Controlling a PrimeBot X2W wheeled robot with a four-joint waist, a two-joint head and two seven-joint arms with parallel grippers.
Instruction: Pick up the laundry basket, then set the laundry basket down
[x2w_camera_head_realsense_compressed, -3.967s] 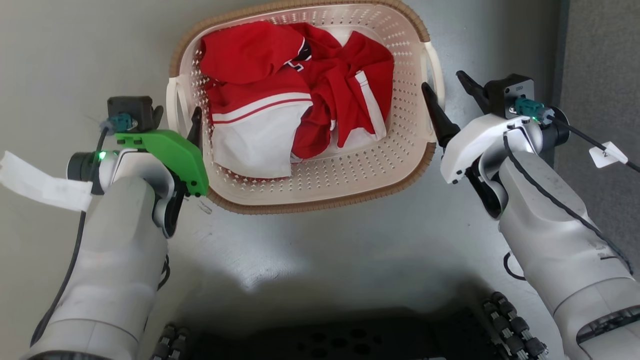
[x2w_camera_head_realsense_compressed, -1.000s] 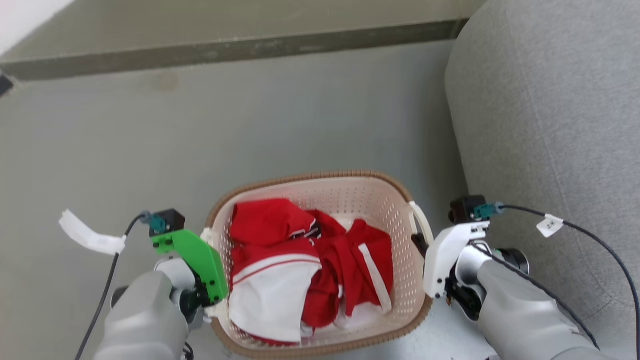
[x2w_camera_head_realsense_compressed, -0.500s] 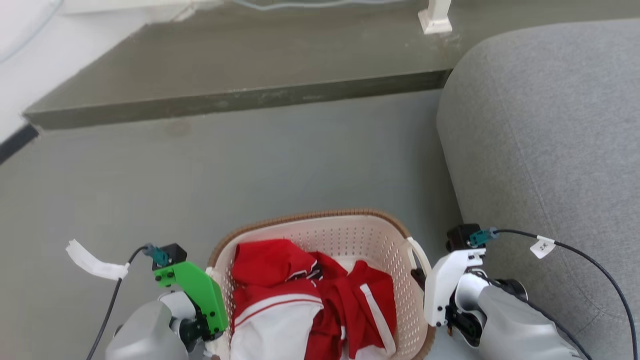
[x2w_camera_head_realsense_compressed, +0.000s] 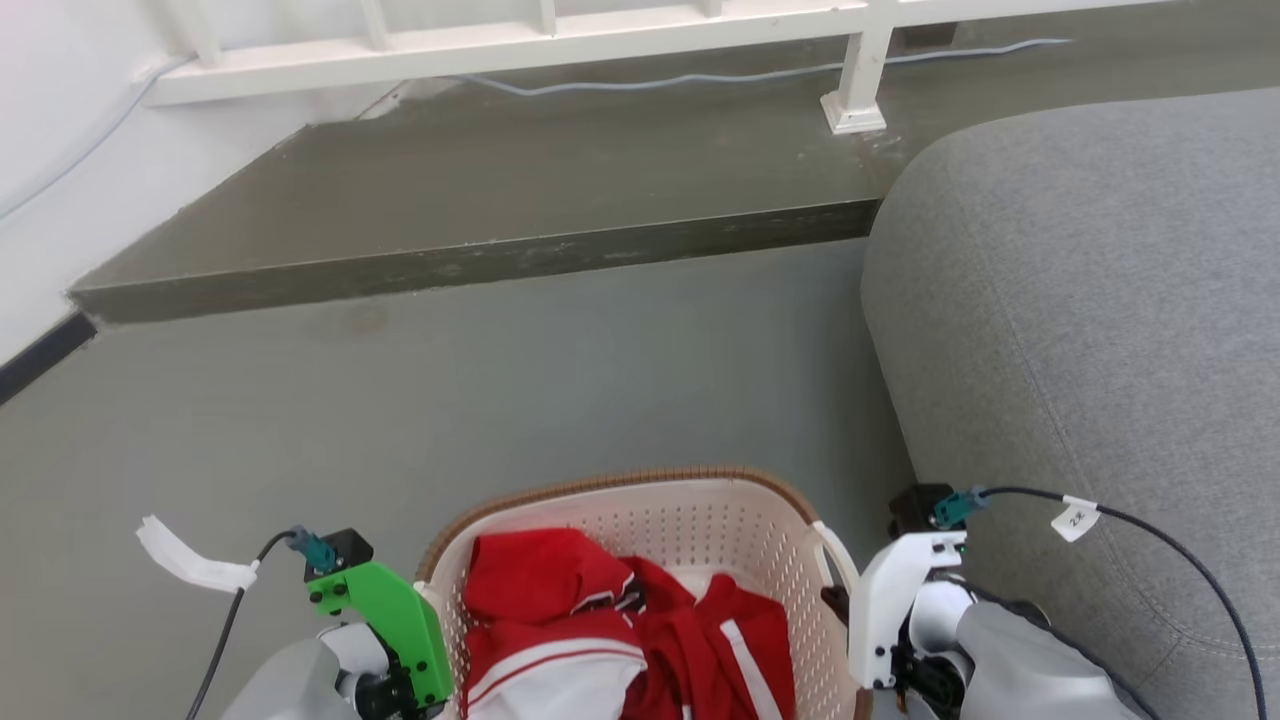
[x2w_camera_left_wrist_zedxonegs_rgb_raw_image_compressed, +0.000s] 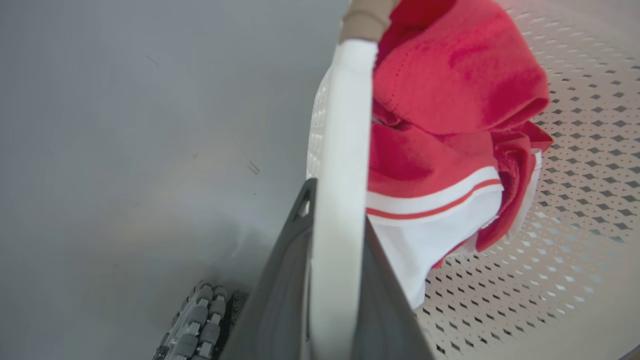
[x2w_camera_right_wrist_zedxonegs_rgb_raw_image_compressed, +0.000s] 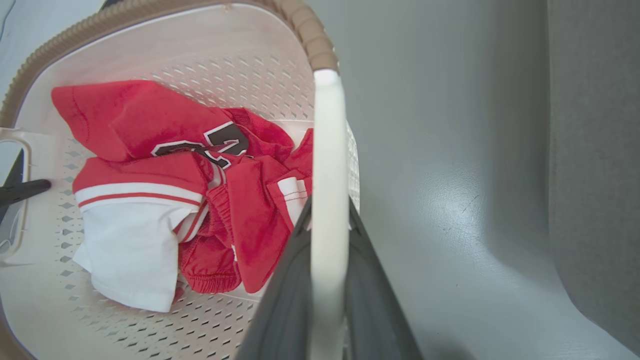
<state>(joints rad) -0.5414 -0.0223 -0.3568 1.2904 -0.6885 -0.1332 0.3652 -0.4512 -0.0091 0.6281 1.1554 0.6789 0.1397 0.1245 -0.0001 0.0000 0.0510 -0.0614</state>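
At floor level, far left to right:

1. Flat white tag (x2w_camera_head_realsense_compressed: 185, 565) on a dark cable.
2. Left gripper (x2w_camera_left_wrist_zedxonegs_rgb_raw_image_compressed: 335, 215), under a glossy green plastic mount (x2w_camera_head_realsense_compressed: 385, 610). Two dark, tapering fingers are pinched against either face of the left handle (x2w_camera_left_wrist_zedxonegs_rgb_raw_image_compressed: 340, 150), a smooth white plastic bar.
3. Laundry basket (x2w_camera_head_realsense_compressed: 600, 482), near centre, held between the two grippers just beside the sofa. Cream plastic, rounded corners, walls pierced with small diamond holes, brown ribbed woven-look rim. Its base is hidden, so contact with the floor cannot be told.
4. Clothing (x2w_camera_head_realsense_compressed: 600, 620) bundled inside: soft red knit fabric with white panels and red-and-white striped trim.
5. Right gripper (x2w_camera_right_wrist_zedxonegs_rgb_raw_image_compressed: 327, 212), behind a white moulded cover (x2w_camera_head_realsense_compressed: 890, 600). Its dark fingers are closed on the right handle (x2w_camera_right_wrist_zedxonegs_rgb_raw_image_compressed: 327, 150), one on each side.
6. Sofa (x2w_camera_head_realsense_compressed: 1100, 300), right: grey woven upholstery, rounded edge.

Far side: smooth grey floor (x2w_camera_head_realsense_compressed: 500, 380), a raised darker step (x2w_camera_head_realsense_compressed: 480, 200), a white railing (x2w_camera_head_realsense_compressed: 500, 40) and a thin pale cable (x2w_camera_head_realsense_compressed: 700, 75).

View notes: the head view hides the left fingers but shows a dark right fingertip, and each wrist view shows its own grip. The right wrist view adds black-and-white lettering (x2w_camera_right_wrist_zedxonegs_rgb_raw_image_compressed: 220, 142) on the red cloth and the left gripper's fingertip at the far handle. The left wrist view adds ribbed grey rollers (x2w_camera_left_wrist_zedxonegs_rgb_raw_image_compressed: 195, 325) low on the floor.
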